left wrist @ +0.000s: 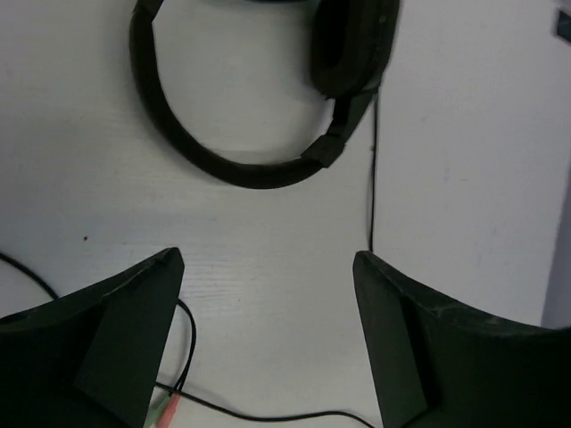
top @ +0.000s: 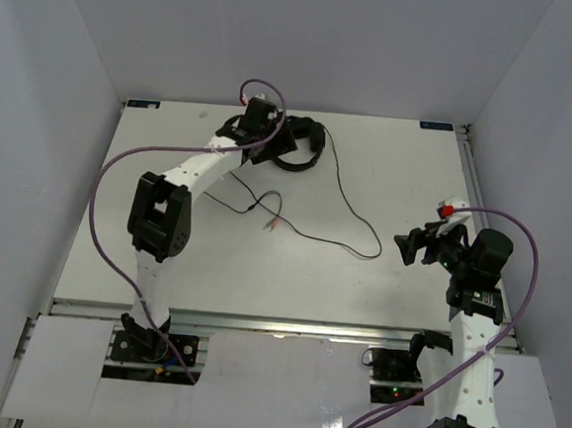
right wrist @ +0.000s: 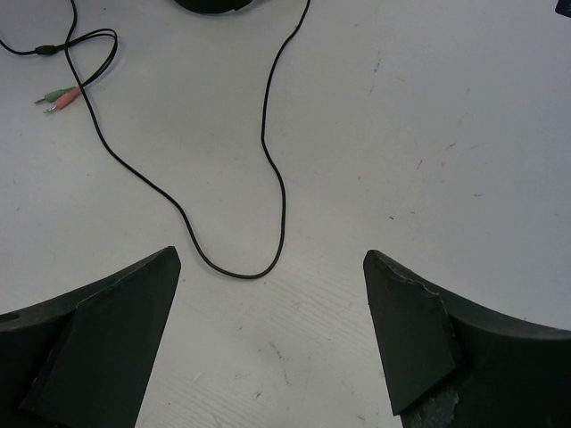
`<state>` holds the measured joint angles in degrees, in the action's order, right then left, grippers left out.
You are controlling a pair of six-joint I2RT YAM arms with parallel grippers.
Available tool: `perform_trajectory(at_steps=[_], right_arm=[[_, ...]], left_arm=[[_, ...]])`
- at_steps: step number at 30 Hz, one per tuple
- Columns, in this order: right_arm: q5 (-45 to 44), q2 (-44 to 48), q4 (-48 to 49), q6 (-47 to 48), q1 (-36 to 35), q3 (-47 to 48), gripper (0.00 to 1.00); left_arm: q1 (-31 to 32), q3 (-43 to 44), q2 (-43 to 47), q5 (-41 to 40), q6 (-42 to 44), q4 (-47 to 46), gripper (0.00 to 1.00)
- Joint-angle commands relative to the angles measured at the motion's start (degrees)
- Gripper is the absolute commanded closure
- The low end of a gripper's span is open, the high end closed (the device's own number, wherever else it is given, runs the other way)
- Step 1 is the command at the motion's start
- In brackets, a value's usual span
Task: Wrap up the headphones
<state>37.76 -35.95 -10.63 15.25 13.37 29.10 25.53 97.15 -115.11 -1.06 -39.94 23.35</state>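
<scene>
The black headphones [top: 301, 146] lie at the back middle of the white table. Their thin cable [top: 346, 204] runs right and forward to a loop [top: 372, 253], then back left to the coloured plugs [top: 270, 223]. My left gripper [top: 272, 145] hovers open just beside the headset. In the left wrist view [left wrist: 268, 259] the headband [left wrist: 223, 165] and an ear cup [left wrist: 352, 45] lie ahead of the fingers, and the plugs [left wrist: 165, 412] show low left. My right gripper [top: 407, 248] is open and empty right of the loop. In the right wrist view [right wrist: 272, 254] the cable [right wrist: 268, 152] loops just ahead.
Grey walls enclose the table on the left, back and right. A metal rail [top: 471, 189] runs along the right edge. Thick purple robot cables [top: 103, 210] arc beside each arm. The plugs also show in the right wrist view [right wrist: 58, 96].
</scene>
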Motion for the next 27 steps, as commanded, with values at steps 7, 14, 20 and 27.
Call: perform_trajectory(at_steps=[7,14,20,27], right_arm=[[0.97,1.41,-0.35,-0.18,0.43,1.13,0.1],[1.26,1.38,-0.38,-0.45,0.43,1.4,0.1],[0.6,1.42,-0.43,-0.65,0.43,1.3,0.1],[-0.05,2.02,-0.43,-0.57,0.5,1.13,0.1]], left_arm=[[0.08,36.77,-25.15,-13.62,-9.64,23.1,0.31],[-0.51,35.74,-27.73,-13.42,-10.69,21.27,0.33],[-1.47,35.92,-31.04,-11.31,-10.42,20.8,0.52],[-1.63,34.66,-32.41,-11.04,-9.57,21.31,0.61]])
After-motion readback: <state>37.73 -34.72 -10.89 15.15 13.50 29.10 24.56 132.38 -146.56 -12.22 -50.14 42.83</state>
